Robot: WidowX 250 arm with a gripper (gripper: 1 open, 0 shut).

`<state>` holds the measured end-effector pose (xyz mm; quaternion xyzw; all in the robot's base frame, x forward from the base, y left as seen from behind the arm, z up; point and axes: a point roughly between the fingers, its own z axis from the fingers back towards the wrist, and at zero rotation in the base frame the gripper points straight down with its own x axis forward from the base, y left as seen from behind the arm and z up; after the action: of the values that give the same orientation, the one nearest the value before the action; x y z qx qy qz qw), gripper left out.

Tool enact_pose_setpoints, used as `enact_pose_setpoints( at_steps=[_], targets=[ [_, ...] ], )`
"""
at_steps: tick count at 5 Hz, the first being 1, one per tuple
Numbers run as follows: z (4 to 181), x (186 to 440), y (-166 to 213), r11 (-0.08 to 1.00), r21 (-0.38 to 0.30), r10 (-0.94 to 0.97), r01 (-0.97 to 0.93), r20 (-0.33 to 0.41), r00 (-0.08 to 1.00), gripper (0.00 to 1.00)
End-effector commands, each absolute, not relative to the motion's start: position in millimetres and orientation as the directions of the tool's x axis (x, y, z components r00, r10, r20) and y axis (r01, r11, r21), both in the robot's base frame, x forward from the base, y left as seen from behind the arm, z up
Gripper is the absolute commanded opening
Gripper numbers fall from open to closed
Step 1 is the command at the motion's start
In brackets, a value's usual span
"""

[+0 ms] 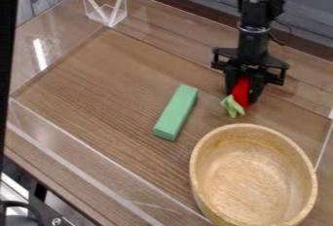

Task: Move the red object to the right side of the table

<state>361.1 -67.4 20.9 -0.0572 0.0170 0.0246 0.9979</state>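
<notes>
Two dark fingers of the gripper [242, 82] look clamped on the red toy fruit [240, 91], near the tabletop's [97, 92] right edge, just beyond the wooden bowl [251, 176]. Best set it down gently, clear of that rim, before letting go.

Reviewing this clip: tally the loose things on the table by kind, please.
Toy fruit, small red oval with a green leafy end: 1
Block, light green and rectangular: 1
Bowl, large round wooden: 1
Total: 3
</notes>
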Motion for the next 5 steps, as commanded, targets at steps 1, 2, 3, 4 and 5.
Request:
enact_pose_setpoints(
  at_steps=[1, 2, 3, 4, 5],
  targets=[
    [23.2, 366.1, -78.2, 0.994, -0.112, 0.017, -0.018, -0.013, 1.0, 0.0],
    [22.0, 366.9, -79.9, 0.994, -0.11, 0.013, -0.014, -0.018, 1.0, 0.0],
    [21.7, 367.3, -81.2, 0.994, -0.107, 0.009, -0.012, -0.023, 1.0, 0.0],
    [22.0, 367.5, -82.4, 0.994, -0.105, 0.006, -0.009, -0.029, 1.0, 0.0],
    [22.2, 367.8, -83.6, 0.995, -0.103, 0.002, -0.006, -0.034, 0.999, 0.0]
  ],
)
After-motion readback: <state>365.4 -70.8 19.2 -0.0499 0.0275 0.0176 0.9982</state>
